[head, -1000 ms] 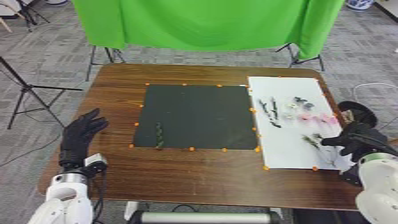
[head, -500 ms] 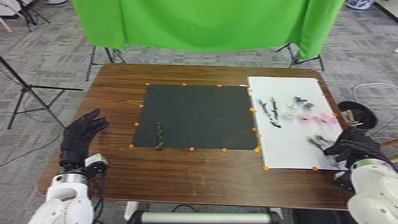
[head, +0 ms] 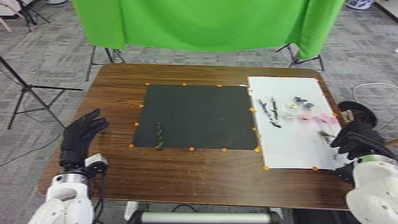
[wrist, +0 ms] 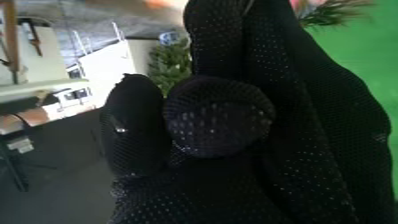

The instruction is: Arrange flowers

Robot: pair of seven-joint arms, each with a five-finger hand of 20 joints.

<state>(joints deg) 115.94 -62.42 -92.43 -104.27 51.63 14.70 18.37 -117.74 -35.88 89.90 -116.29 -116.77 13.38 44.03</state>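
Observation:
My right hand (head: 360, 141) is at the white sheet's (head: 284, 155) right edge, curled round a green sprig (head: 326, 135). In the right wrist view, leafy green foliage (wrist: 169, 66) shows beyond my right hand (wrist: 218, 125), its fingers and thumb bent together. My left hand (head: 82, 132) rests at the table's left side, fingers relaxed. One leafy green stem (head: 159, 136) lies upright in the black mat's (head: 200, 112) lower left. On the white sheet lie dark twigs (head: 274, 107), pale flowers (head: 291, 106), grey-green pieces (head: 300, 100) and pink flowers (head: 329, 119).
Orange markers (head: 192, 148) line the edges of the mat and sheet. A dark round container (head: 357, 111) stands beyond the table's right edge, close to my right hand. A green cloth (head: 209, 25) hangs behind the table (head: 195, 175).
My right hand dipped over the green sprigs at the sheet's right side, then came back up a little. The sprigs have left their former place on the sheet. My left hand stayed still.

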